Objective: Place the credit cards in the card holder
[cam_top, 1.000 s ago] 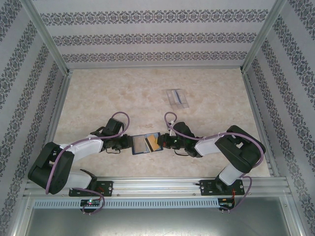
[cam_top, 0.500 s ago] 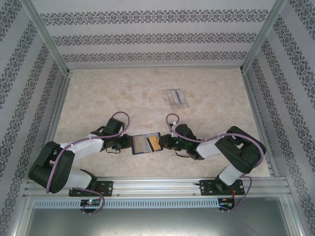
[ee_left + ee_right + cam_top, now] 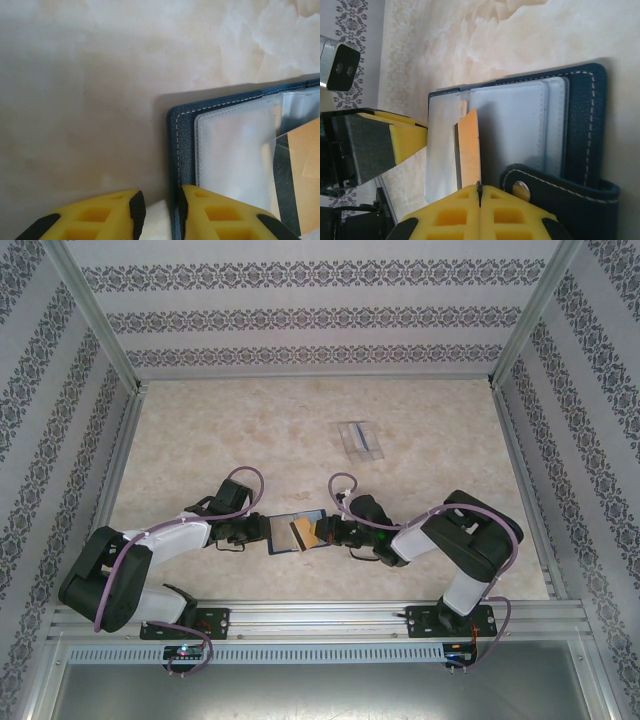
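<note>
Card (image 3: 469, 150) (orange) pinched in right hand (image 3: 480, 192); left hand (image 3: 159, 207) part-spread at card holder (image 3: 172, 150).

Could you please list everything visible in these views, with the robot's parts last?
table: one, beige marbled, under everything.
walls: three, grey-patterned, around the table.
card holder: one, dark navy with clear sleeves, lying open near the table's front.
credit card: one, orange with a dark stripe, over the sleeves, pinched by the right gripper.
transparent case: one, clear, farther back, right of centre.
left gripper: one, yellow fingers, part-open at the holder's left edge.
right gripper: one, yellow fingers, shut on the card.
</note>
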`<state>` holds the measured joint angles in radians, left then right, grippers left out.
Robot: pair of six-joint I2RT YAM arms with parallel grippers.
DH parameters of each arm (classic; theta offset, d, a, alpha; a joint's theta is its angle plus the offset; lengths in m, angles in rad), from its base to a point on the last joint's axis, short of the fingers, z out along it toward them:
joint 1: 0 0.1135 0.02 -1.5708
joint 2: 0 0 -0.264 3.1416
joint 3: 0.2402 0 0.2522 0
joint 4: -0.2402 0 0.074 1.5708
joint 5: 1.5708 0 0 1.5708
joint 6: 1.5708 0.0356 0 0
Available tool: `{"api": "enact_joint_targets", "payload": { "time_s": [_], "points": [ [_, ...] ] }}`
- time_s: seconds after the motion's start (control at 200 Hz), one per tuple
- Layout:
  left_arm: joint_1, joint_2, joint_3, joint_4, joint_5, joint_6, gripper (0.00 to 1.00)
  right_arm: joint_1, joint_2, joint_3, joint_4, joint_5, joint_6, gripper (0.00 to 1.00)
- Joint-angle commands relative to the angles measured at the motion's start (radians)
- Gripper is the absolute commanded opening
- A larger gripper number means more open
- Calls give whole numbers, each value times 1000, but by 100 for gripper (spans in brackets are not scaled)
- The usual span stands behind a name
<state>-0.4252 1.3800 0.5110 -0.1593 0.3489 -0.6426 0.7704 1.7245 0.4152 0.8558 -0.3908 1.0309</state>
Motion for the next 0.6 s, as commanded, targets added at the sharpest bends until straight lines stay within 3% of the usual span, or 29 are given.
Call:
{"api": "enact_joint_targets", "payload": {
  "time_s": [0.0, 0.595],
  "points": [
    [-38, 115, -43, 75, 68, 2, 31, 9, 30, 23, 54, -28, 25, 0],
    [-39, 113, -45, 73, 67, 3, 31, 11, 89, 71, 101, 18, 21, 0]
  ]
}}
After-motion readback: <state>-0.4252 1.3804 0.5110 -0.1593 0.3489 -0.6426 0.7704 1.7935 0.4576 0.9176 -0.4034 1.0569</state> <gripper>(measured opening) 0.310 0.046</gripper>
